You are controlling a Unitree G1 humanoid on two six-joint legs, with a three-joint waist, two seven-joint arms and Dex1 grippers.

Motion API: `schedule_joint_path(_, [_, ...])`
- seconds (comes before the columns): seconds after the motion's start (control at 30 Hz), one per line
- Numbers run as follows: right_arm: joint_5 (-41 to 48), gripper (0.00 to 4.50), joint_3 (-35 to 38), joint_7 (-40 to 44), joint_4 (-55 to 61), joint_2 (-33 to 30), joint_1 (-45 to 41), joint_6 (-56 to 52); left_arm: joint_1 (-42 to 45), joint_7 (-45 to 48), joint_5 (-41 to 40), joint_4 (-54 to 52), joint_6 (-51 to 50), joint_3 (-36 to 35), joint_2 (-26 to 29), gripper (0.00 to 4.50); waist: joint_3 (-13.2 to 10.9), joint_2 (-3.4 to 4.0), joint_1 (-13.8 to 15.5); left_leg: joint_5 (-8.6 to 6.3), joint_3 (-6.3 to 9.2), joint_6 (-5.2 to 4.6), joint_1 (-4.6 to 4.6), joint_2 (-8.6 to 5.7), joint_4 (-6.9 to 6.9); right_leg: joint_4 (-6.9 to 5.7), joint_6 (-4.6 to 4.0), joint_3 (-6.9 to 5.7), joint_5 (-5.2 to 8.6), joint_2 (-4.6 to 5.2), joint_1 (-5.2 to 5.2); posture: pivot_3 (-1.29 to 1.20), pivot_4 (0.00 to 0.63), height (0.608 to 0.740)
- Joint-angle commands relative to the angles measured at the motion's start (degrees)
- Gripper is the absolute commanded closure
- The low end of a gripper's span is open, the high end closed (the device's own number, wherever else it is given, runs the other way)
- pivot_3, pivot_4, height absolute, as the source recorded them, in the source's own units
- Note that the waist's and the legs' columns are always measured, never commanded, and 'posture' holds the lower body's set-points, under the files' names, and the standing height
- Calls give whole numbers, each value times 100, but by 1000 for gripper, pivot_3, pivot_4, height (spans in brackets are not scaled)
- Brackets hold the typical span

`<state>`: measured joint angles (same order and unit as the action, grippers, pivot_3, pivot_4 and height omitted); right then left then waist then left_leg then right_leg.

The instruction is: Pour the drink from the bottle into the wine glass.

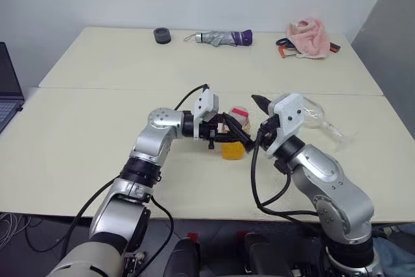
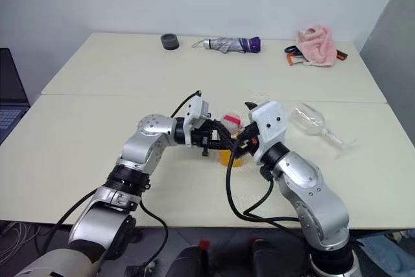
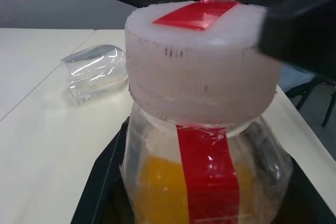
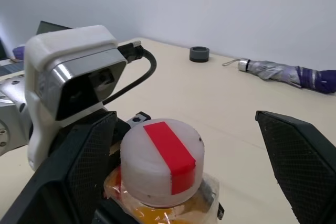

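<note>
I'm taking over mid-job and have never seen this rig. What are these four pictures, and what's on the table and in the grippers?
It is a humanoid robot with two arms, each ending in a two-fingered black gripper. Two pictures come from the head camera, looking down over the arms; the other two come from cameras on each wrist, looking along that gripper's fingers.

The left gripper is shut on the bottle, a small clear bottle with orange drink inside and its cap still on. The right gripper is open, its fingers standing either side of the cap.

The wine glass lies on its side on the table, to the robot's right. At the far edge are a folded umbrella, a small dark round object and a pink cloth.
</note>
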<state>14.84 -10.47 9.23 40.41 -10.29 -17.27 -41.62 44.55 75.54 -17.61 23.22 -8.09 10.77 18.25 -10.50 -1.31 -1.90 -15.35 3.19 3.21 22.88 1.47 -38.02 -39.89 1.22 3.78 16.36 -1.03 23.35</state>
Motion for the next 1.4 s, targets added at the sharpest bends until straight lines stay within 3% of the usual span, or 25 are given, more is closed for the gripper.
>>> schedule_joint_path(0.03, [-58, 0, -178, -200, 257, 199, 20, -49, 200, 11, -49, -50, 145, -110, -56, 2679, 0, 0, -1, 0, 0, 0, 0, 0, 1, 0, 0, 0, 0, 0, 0, 0, 150, 740])
schedule_joint_path(0.2, [39, 0, -218, -219, 235, 363, -25, -214, 176, 15, -35, -74, 142, -118, -45, 2679, 0, 0, -4, 0, 1, 0, -1, 1, 1, 0, -1, 0, 0, 0, 0, 0, 150, 740])
schedule_joint_path(0.23, [38, 172, -215, -221, 202, 386, -55, -224, 169, 16, -34, -86, 138, -121, -33, 2679, 0, 0, -4, 0, 1, 0, 0, 1, 1, 0, -1, 0, 0, 0, 0, 0, 150, 740])
schedule_joint_path(0.33, [14, 927, -193, -221, 142, 450, -128, -212, 158, 16, -28, -112, 134, -125, -3, 2679, 0, 0, -5, 0, 1, 0, 0, 1, 2, 0, -1, -1, 0, 0, 0, 0, 150, 740])
schedule_joint_path(0.5, [49, 2635, -165, -110, 118, 442, -190, -173, 136, -1, -29, -142, 121, -138, 23, 2679, 0, 0, -6, 0, 1, -1, 0, 1, 2, 0, -1, -1, 0, 0, 0, 0, 150, 740])
schedule_joint_path(0.63, [495, 2625, 60, 141, 12, 549, -198, -310, 135, -9, -45, -158, 107, -148, 28, 2679, 0, 0, -6, 0, 1, -1, 0, 1, 2, 0, -1, -1, 0, 0, 0, 0, 150, 740])
schedule_joint_path(0.73, [848, 2625, 262, 937, -374, 116, -315, -183, 162, 5, -59, -164, 88, -153, 24, 2680, 0, 0, -6, 0, 0, -1, -1, 1, 1, 0, -1, -1, 0, 0, 0, 0, 150, 740])
schedule_joint_path(0.83, [1344, 2625, 484, 2569, -1038, -747, -619, 270, 196, 52, -79, -197, 90, -152, 23, 2680, 0, 1, -6, -1, 1, -2, -1, -3, 1, 2, -1, -3, 0, 1, -1, 0, 150, 740])
schedule_joint_path(0.97, [1324, 2625, 220, 4758, -2270, -2157, -1551, 850, 272, 46, -78, -261, 271, -201, -21, 2683, -6, 7, -8, -2, -1, -3, -3, -5, 1, 5, -1, -5, 0, 1, -4, 0, 150, 740])
schedule_joint_path(1.13, [1714, 2625, 261, 5721, -3245, -2543, -2424, 593, 323, -16, -80, -362, 379, -226, -61, 2684, -10, 12, -24, -2, 3, -5, -4, 2, 6, 5, -3, -7, 0, -6, -3, 0, 150, 740])
schedule_joint_path(1.3, [1753, 954, 672, 5123, -2805, -2454, -2041, 650, 272, -93, -29, -334, 351, -232, -30, 2685, -10, 11, -6, -3, 3, -6, 3, 1, 5, 10, -5, -7, 1, 3, -3, 0, 150, 740])
schedule_joint_path(1.4, [1919, 7, 1151, 3853, -1656, -2020, -1445, 337, 265, -176, -3, -244, 337, -251, -25, 2685, -11, 11, 8, -3, 6, -5, 6, 3, 3, 5, -4, -7, 1, 12, -1, 0, 150, 740])
